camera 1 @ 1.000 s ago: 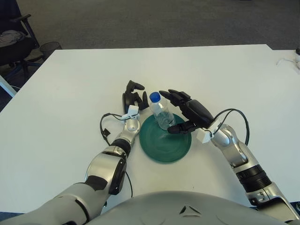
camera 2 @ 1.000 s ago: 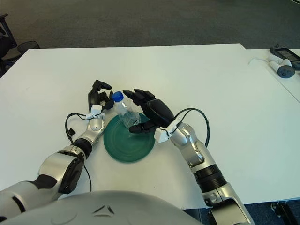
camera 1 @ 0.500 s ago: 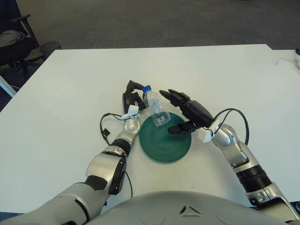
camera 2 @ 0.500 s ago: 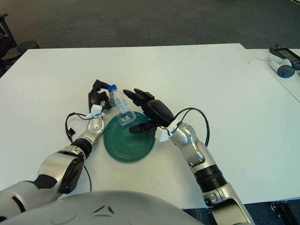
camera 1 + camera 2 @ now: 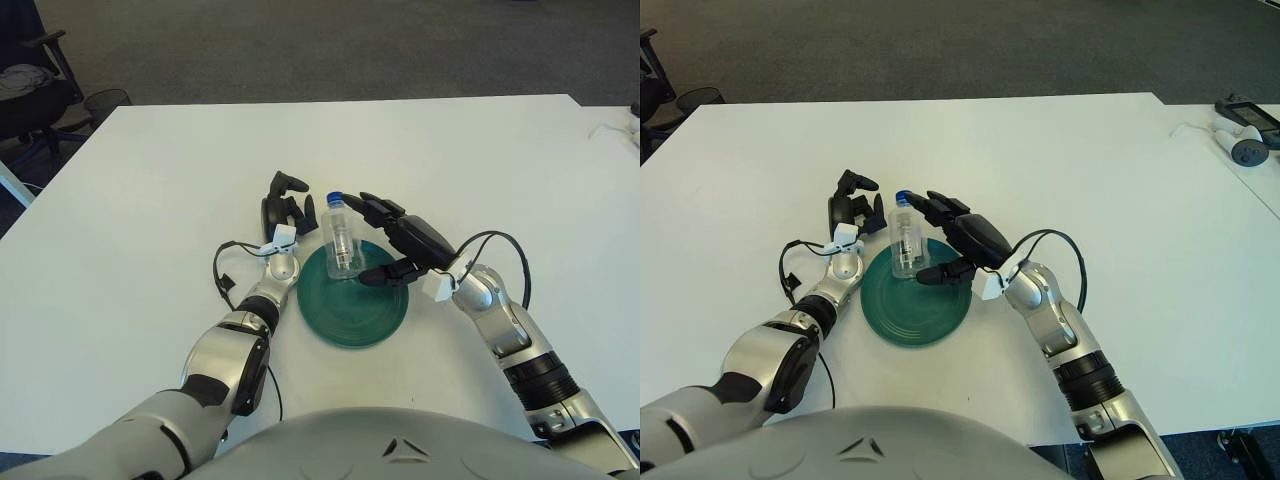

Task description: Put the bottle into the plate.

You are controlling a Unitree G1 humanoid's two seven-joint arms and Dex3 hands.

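R hand point(image 5: 400, 243) over far-right part of plate point(image 5: 353, 315), fingers spread wide, gripping nothing; fingertips just beside bottle point(image 5: 341, 236), contact unclear. Bottle upright w/ blue cap on top, base on plate's far rim area, just left of R hand. L hand point(image 5: 283, 208) just beyond bottle on other side, on table by plate's far-left rim, fingers curled nearly shut, nothing held. Bottle thus boxed between both hands. Cable loop near R wrist. White table point(image 5: 150, 200) bare on far side and to right; devices point(image 5: 1240, 135) at far right edge, well apart. Chair point(image 5: 25, 85) past table's left corner.
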